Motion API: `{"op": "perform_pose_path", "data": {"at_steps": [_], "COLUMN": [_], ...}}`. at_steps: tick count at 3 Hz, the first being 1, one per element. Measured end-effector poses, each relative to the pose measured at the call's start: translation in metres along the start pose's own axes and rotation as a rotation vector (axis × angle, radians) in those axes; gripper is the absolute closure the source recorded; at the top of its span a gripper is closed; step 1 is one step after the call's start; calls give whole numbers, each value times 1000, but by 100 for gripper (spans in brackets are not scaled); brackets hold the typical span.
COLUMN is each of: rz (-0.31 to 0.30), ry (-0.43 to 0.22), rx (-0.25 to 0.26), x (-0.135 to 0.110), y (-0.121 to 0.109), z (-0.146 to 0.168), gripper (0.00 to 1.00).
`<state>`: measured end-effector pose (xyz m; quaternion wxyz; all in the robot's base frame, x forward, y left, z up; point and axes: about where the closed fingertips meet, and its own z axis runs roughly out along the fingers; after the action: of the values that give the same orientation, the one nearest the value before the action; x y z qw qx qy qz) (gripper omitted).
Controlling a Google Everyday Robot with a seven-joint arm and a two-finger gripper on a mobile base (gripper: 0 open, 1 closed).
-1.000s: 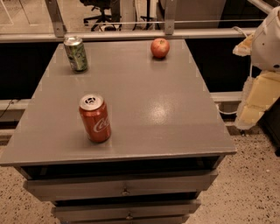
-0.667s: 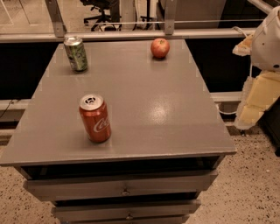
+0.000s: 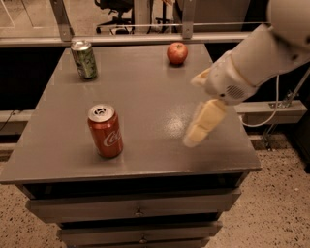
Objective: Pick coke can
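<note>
You have the coke can (image 3: 105, 131) upright on the tabletop (image 3: 145, 92). The end effector (image 3: 194, 110) hangs to the can's right, well apart from it, fingers spread. The arm slants down from the can's far right, wrist bent downward.

One coke can (image 3: 105, 131), one green can (image 3: 84, 59) (two cans total), one apple (image 3: 177, 53), one gripper (image 3: 194, 111) above table (image 3: 145, 97).

Grey table (image 3: 145, 97) over drawers (image 3: 97, 208); speckled floor (image 3: 281, 208); office chair (image 3: 112, 7) behind metal rail (image 3: 145, 38) (dim light).
</note>
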<state>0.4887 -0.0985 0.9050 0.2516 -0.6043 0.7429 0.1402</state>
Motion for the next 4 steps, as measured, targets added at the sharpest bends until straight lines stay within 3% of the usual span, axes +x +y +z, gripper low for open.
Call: {"op": "perform_pose_path", "data": {"at_steps": [1, 2, 4], "rz": [-11, -8, 58], "ry": [-163, -295, -503], "rx": [-98, -167, -290], "x": [-40, -73, -105], "y": [-4, -4, 17], "z": [56, 83, 110], "gripper": [0, 0, 0]}}
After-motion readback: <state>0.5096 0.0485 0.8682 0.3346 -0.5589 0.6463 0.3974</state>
